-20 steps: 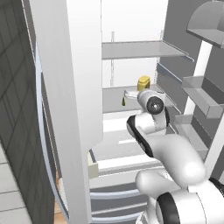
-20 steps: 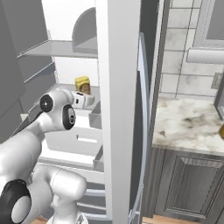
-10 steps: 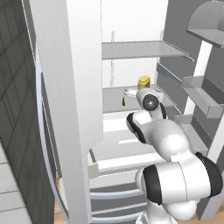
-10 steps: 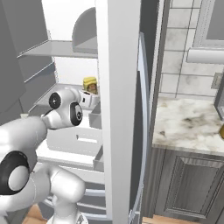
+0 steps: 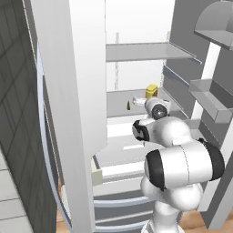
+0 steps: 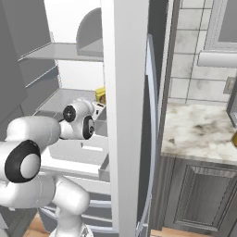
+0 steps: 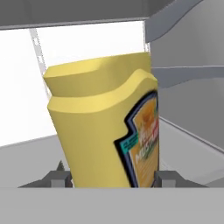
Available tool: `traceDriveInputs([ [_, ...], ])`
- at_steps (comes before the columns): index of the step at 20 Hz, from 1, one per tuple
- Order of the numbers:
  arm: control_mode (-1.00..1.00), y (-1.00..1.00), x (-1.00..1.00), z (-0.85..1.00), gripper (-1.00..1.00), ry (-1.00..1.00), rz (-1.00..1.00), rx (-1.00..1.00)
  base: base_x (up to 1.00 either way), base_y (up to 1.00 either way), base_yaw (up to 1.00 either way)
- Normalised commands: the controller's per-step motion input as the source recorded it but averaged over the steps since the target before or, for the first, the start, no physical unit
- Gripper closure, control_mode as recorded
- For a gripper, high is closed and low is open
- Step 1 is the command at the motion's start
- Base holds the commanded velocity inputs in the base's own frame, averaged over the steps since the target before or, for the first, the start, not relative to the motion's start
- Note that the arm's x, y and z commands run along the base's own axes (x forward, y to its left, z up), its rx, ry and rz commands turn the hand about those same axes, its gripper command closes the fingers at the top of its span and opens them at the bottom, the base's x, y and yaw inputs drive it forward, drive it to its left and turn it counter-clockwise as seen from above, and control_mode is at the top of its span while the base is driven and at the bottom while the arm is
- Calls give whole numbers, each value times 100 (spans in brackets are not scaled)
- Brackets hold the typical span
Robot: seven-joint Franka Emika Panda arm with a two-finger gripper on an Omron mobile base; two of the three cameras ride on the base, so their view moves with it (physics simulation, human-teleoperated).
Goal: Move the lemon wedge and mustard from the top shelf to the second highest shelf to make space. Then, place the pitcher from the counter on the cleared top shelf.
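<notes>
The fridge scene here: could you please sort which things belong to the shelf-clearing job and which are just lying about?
For the job:
- mustard, between the gripper's fingers
- lemon wedge
- shelf they sit on
- counter

Lying about:
- door bins
- drawer
- tiled wall

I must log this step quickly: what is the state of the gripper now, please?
Gripper: shut on the mustard, one dark fingertip on each side of the bottle.
</notes>
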Motion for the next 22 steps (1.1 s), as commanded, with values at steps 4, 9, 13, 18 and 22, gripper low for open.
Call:
traceDriveInputs([
  [4, -100, -7, 33, -20, 100, 0, 4, 0, 0, 0, 0],
  [9, -100, 0, 39, -8, 100, 1, 1, 0, 0, 0, 0],
  [13, -100, 0, 42, -3, 100, 0, 0, 0, 0, 0, 0],
  [18, -100, 0, 43, -2, 100, 0, 0, 0, 0, 0, 0],
  [22, -100, 0, 42, -8, 100, 0, 0, 0, 0, 0, 0],
])
